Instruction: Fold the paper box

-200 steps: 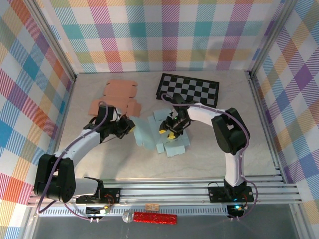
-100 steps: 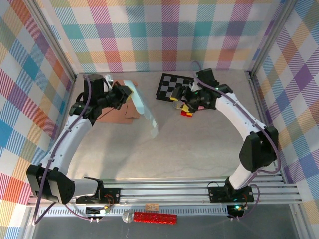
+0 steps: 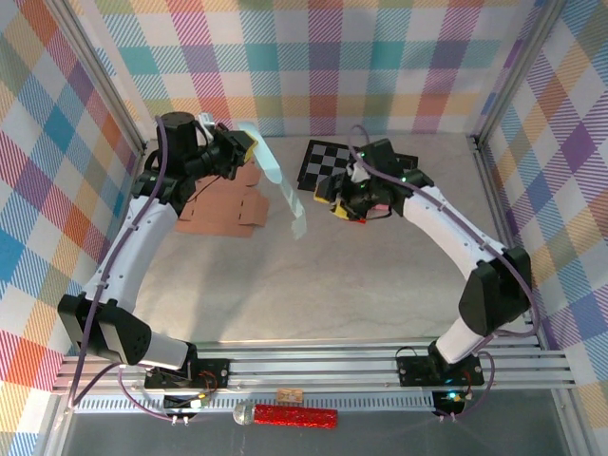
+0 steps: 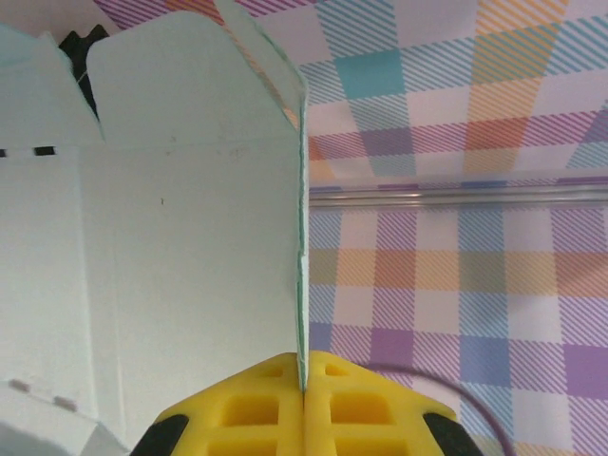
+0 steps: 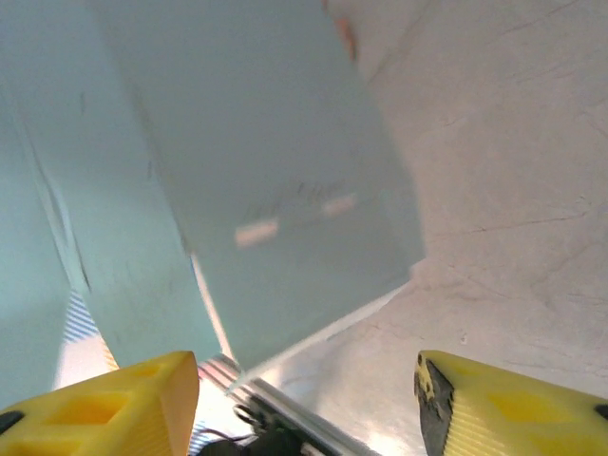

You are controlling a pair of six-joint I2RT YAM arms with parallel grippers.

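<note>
Pale blue-green card of the paper box point(image 3: 290, 204), flat and unfolded, lifted clear of the table point(image 3: 313, 285) at back left. Hangs down and to the right from the left gripper point(image 3: 242, 147), lower end in the air just beside the brown cardboard blank point(image 3: 223, 209). In the left wrist view, seen edge-on as a thin vertical line with one broad panel point(image 4: 180, 247) spread to the left and cut flaps at the top. Clamped there by the left gripper point(image 4: 304, 366), yellow pads pressed together on that edge. In the right wrist view, same card point(image 5: 266, 190) tilted ahead of the camera above the marbled surface, slightly blurred. Right gripper point(image 5: 306, 370) spread wide, yellow fingers point(image 5: 123, 399) well apart with nothing between them. From above, right gripper point(image 3: 347, 207) near the card's right side but apart from it, at the near edge of the black-and-white checkerboard point(image 3: 380, 171). Brown blank flat on the table under the raised left arm. Around everything, plaid walls point(image 3: 332, 66). Down by the arm bases, a red glittery bar point(image 3: 294, 416) on the near rail.
</note>
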